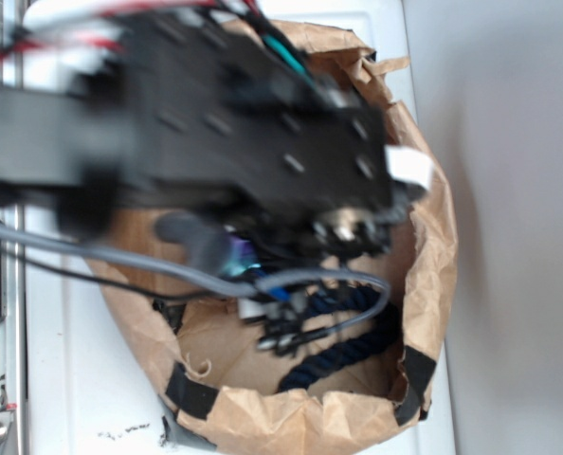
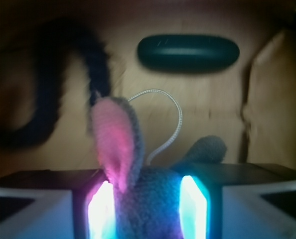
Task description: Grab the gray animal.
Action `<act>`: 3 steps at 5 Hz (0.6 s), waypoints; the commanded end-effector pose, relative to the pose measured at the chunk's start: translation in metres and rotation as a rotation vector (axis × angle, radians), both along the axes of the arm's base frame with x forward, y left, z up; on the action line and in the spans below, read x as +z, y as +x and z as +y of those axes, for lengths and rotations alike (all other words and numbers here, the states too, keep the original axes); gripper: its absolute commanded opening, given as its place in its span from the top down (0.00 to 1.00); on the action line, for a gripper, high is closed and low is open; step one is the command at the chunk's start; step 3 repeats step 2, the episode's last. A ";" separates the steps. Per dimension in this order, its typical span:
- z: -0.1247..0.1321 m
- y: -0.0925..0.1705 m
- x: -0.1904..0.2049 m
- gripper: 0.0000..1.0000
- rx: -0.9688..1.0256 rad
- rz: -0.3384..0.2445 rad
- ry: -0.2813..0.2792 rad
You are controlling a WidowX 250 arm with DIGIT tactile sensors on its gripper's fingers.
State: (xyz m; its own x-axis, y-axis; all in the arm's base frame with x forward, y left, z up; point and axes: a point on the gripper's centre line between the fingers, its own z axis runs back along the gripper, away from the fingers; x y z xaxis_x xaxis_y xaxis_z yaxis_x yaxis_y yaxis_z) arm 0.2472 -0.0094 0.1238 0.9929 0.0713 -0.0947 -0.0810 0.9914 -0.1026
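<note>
In your wrist view the pincer (image 2: 147, 209) sits clamped on the gray animal (image 2: 145, 199): both lit pads (image 2: 99, 211) press against the plush body, one at each flank, with no gap showing on either side. The pink-lined ear (image 2: 113, 144) stands upright toward 12 o'clock, the second ear (image 2: 205, 148) lies out toward 2 o'clock, and the thin braided cord (image 2: 168, 119) loops up between them. Beyond the animal, the dark green capsule (image 2: 188, 52) lies flat at 12 o'clock and the navy rope (image 2: 63, 84) curls away at 10 o'clock; both are apart from the grip. In the exterior view the arm (image 1: 215, 123) reaches down into the brown paper bag (image 1: 433, 237) on the white worktop (image 1: 82, 379) and hides the animal partly; the rope (image 1: 348, 346) is visible, at 5 o'clock on the bag floor. In my judgement the closure is made and the grab is largely achieved. Whether the animal has left the bag floor you cannot tell; a lift clear remains to confirm the hold.
</note>
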 end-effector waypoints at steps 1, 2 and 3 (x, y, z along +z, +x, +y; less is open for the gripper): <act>0.014 -0.007 0.053 1.00 0.011 -0.067 -0.069; 0.011 -0.010 0.052 1.00 0.000 -0.080 -0.030; 0.011 -0.010 0.052 1.00 0.000 -0.080 -0.030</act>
